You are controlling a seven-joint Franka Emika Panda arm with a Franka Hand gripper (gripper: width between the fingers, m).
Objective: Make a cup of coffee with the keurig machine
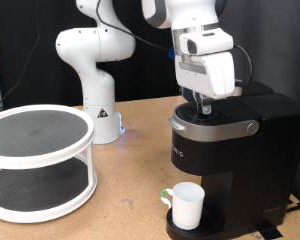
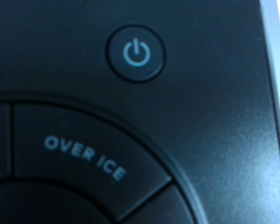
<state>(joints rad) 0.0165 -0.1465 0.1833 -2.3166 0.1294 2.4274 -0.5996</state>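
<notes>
The keurig machine [image 1: 230,150] is a black box with a silver-grey lid handle, at the exterior view's right. The white cup [image 1: 186,204] stands upright on its round drip tray under the spout. My gripper [image 1: 198,103] hangs right over the machine's top, its fingertips down at the button panel; the fingers show below the hand. The wrist view is filled by the machine's black top [image 2: 215,140], very close: a round power button [image 2: 137,52] with a lit blue symbol and a button marked OVER ICE [image 2: 84,159]. No fingers show there.
A white two-tier round rack [image 1: 38,160] with dark mesh shelves stands at the exterior view's left. The white robot base [image 1: 95,80] is behind it at the back. Bare wooden table lies between rack and machine.
</notes>
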